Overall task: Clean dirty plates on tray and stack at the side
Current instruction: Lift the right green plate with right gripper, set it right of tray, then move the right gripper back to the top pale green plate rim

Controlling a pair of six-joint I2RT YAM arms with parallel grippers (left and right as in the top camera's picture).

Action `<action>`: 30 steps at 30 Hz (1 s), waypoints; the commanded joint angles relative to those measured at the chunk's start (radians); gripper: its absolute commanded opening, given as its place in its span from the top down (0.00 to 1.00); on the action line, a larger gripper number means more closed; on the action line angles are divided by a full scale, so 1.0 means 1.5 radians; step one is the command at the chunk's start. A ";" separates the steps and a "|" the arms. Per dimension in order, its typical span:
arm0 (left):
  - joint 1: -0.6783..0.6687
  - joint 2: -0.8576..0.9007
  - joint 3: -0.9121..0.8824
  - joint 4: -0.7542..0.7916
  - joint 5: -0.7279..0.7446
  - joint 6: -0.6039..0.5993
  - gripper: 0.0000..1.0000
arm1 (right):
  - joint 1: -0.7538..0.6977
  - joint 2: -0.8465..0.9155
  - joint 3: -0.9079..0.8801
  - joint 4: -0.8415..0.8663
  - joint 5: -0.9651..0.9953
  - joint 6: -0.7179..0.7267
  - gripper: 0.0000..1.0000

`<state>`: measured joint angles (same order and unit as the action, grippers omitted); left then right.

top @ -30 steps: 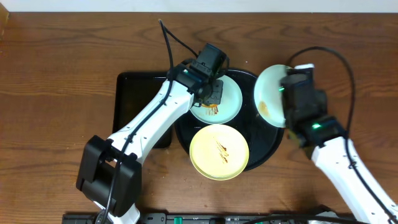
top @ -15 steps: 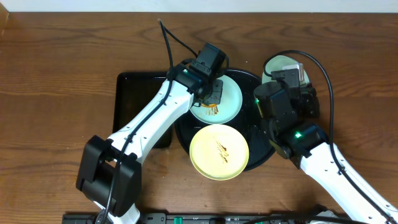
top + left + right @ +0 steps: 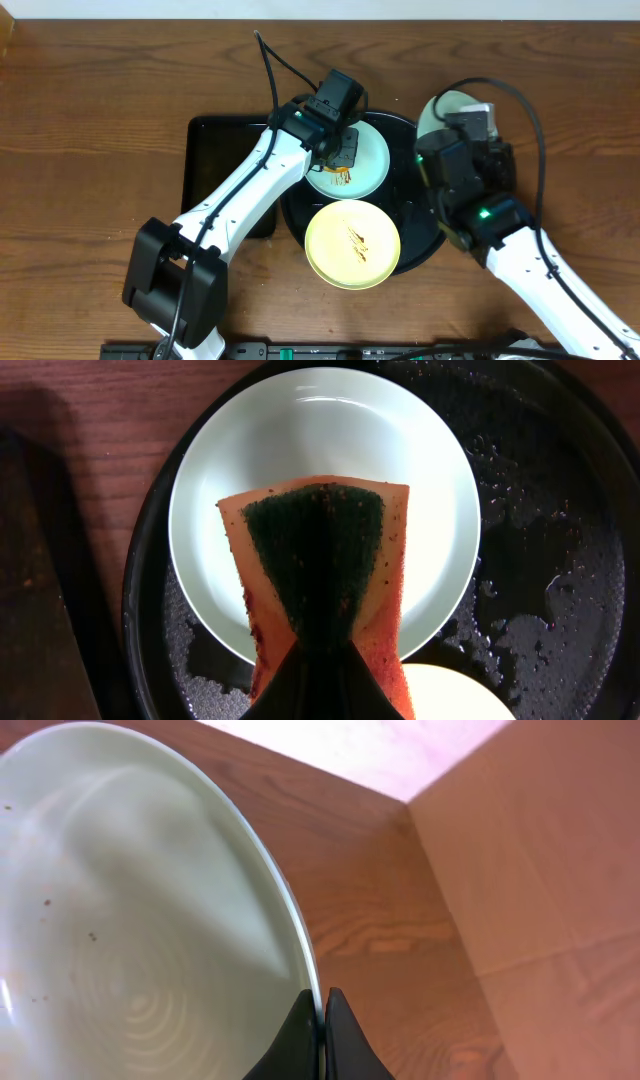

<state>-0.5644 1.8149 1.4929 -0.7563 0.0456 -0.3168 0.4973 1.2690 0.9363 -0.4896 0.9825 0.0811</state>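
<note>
Your left gripper point(image 3: 318, 660) is clamped on the sponge point(image 3: 320, 550), scour side up over the mint plate point(image 3: 330, 430) at the back of the tray point(image 3: 545, 560). The overhead view shows brown smears on that plate beside the sponge. Can't tell if the sponge is touching it.

Your right gripper point(image 3: 322, 1010) is pinched tight on the rim of the second mint plate point(image 3: 120, 920), held tilted just past the tray's back-right rim, over the worktop point(image 3: 400, 920).

The yellow plate point(image 3: 352, 243) lies flat at the tray's front, its smears not yet wiped.

Handling, as a judgement:
- The plates look like thin, stiff, light plastic with a glossy face.
- The tray surface looks wet, so expect a plate to skate under sideways scrubbing. Press down and keep strokes short.
- Take plates by the rim. It is a narrow hold, so a tilted plate may swing or slip.
- The sponge is soft and squashes in the grip.
</note>
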 commanded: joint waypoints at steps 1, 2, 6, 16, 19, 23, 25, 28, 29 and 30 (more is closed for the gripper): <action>0.004 -0.013 0.006 -0.002 -0.006 0.006 0.92 | -0.039 -0.001 0.008 0.001 0.005 0.048 0.99; 0.003 -0.013 0.006 -0.002 -0.006 0.006 0.92 | -0.052 -0.001 0.008 0.001 0.005 0.048 0.99; 0.003 -0.013 0.006 -0.002 -0.006 0.005 0.93 | -0.135 -0.001 0.008 0.002 -0.032 0.094 0.99; 0.003 -0.013 0.006 -0.007 -0.006 0.006 0.92 | -0.408 0.053 0.008 -0.008 -0.313 0.184 0.99; 0.003 -0.013 0.006 -0.007 -0.006 0.006 0.92 | -0.472 0.094 0.008 -0.004 -0.370 0.193 0.99; 0.003 -0.013 0.006 -0.007 -0.006 0.006 0.92 | -0.530 0.157 0.008 0.009 -0.424 0.193 0.99; 0.003 -0.013 0.006 -0.007 -0.006 0.006 0.92 | -0.549 0.185 0.008 0.014 -0.439 0.193 0.99; 0.003 -0.013 0.006 -0.007 -0.006 0.006 0.92 | -0.561 0.208 0.008 0.017 -0.439 0.193 0.99; 0.003 -0.013 0.006 -0.007 -0.006 0.006 0.92 | -0.563 0.209 0.008 0.018 -0.439 0.192 0.99; 0.003 -0.013 0.006 -0.007 -0.006 0.006 0.92 | -0.563 0.209 0.008 0.021 -0.439 0.192 0.99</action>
<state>-0.5644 1.8149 1.4929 -0.7624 0.0456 -0.3168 -0.3389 1.5795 0.9363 -0.4664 0.3504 0.3527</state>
